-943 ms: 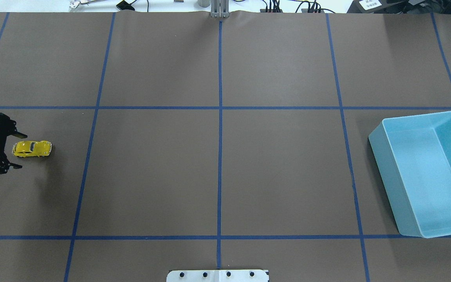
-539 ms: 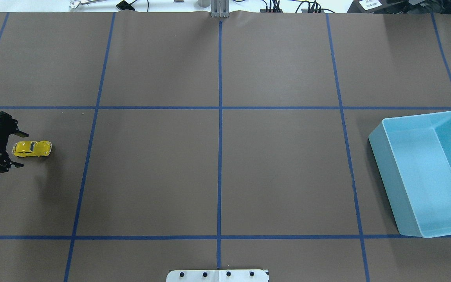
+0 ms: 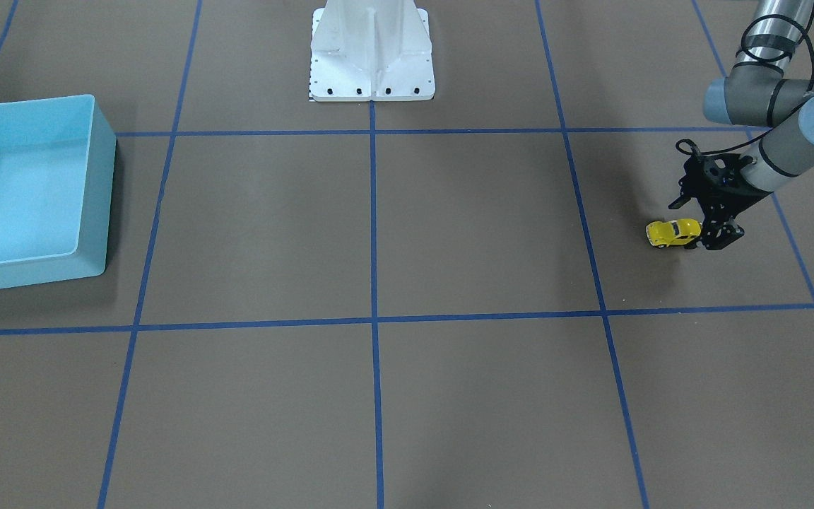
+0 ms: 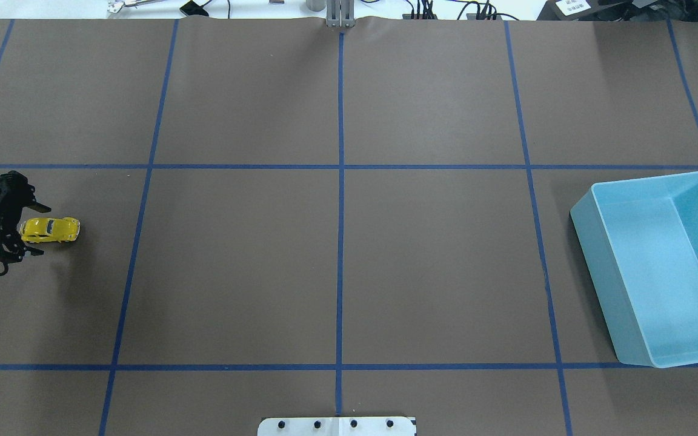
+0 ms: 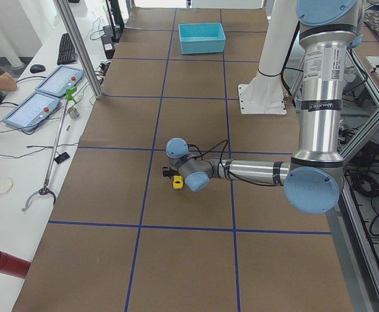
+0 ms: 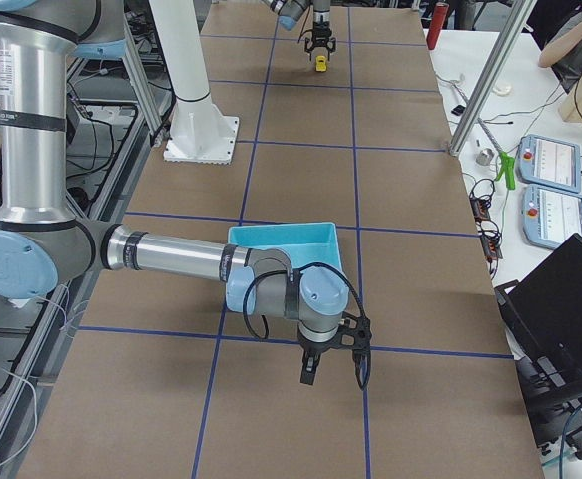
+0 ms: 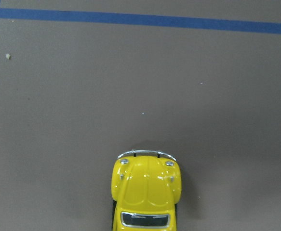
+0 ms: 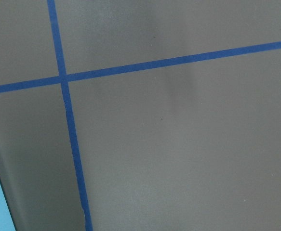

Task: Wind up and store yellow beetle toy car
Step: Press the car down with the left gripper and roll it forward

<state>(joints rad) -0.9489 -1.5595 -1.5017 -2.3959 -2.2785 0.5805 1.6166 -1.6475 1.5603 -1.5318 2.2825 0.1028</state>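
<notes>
L gripper (image 4: pixel 40 231) jaws apart, straddling rear of yellow beetle toy car (image 4: pixel 57 229). Car sits on table (image 4: pixel 252 272) far L, well apart from blue bin (image 4: pixel 591 254). R gripper (image 6: pixel 333 381): open.

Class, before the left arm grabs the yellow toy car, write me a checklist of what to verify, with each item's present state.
1. Yellow beetle toy car upright on its wheels: ok.
2. Left gripper open, straddling the car's rear: ok.
3. Gripper touching the car: cannot tell.
4. Light blue bin upright and empty: ok.
5. Right gripper open or shut: open.
</notes>
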